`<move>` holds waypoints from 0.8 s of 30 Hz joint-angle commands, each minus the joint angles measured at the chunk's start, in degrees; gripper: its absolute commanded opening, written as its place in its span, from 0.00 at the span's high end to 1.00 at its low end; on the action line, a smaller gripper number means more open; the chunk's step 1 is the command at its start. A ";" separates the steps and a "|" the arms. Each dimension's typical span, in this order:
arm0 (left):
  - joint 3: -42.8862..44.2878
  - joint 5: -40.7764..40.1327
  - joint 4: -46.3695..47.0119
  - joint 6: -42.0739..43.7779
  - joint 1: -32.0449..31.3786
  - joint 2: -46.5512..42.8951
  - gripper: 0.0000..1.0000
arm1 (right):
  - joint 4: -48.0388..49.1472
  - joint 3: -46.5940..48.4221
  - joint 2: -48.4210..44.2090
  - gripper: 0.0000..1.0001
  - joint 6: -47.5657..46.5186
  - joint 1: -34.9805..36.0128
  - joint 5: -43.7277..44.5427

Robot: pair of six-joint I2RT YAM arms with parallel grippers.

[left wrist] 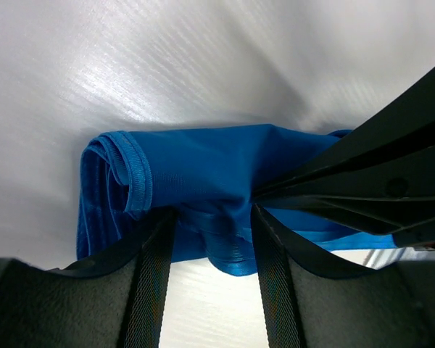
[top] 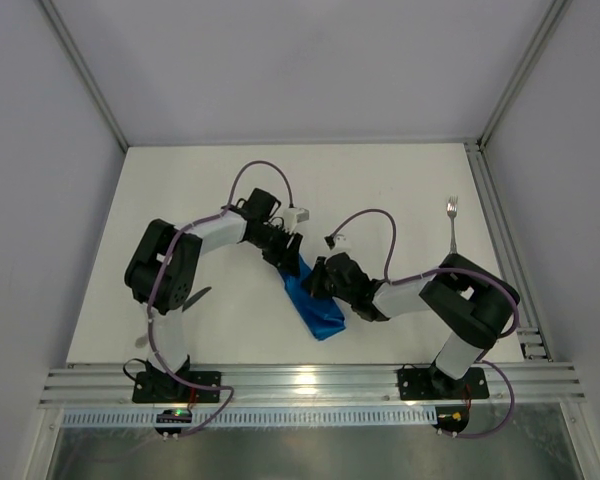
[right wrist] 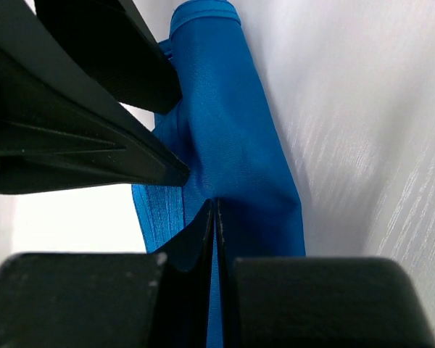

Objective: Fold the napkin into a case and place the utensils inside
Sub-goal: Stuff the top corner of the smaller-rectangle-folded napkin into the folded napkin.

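While folded, napkin (left wrist: 203, 163) at L gripper (left wrist: 212, 217)

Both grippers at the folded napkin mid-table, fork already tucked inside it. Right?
Not quite. The fork is not inside: the top external view shows it lying on the table at the far right, well apart from the napkin. The rest holds: both grippers are at the folded napkin mid-table.

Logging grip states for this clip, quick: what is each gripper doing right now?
Left gripper: open, fingers apart astride a fold of the napkin.
Right gripper: shut, tips pinching the napkin.
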 commanded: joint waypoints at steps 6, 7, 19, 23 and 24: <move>1.67 9.55 1.83 -4.34 1.14 3.38 0.57 | 4.72 -2.43 1.03 0.94 -0.72 0.05 1.14; 1.94 8.85 0.35 -4.16 1.14 3.82 0.59 | 5.25 -2.35 1.03 0.94 -0.64 -0.04 0.96; 2.47 7.18 -1.33 4.34 2.54 1.02 1.00 | -7.01 1.26 -12.93 0.72 -6.61 -2.58 -8.87; 4.66 11.56 -6.68 13.03 2.54 0.31 1.00 | -17.58 4.06 -17.87 0.58 -12.13 -6.97 -14.84; 5.62 11.74 -8.70 15.15 2.45 0.48 1.00 | -18.21 4.07 -18.04 0.56 -12.85 -9.33 -16.16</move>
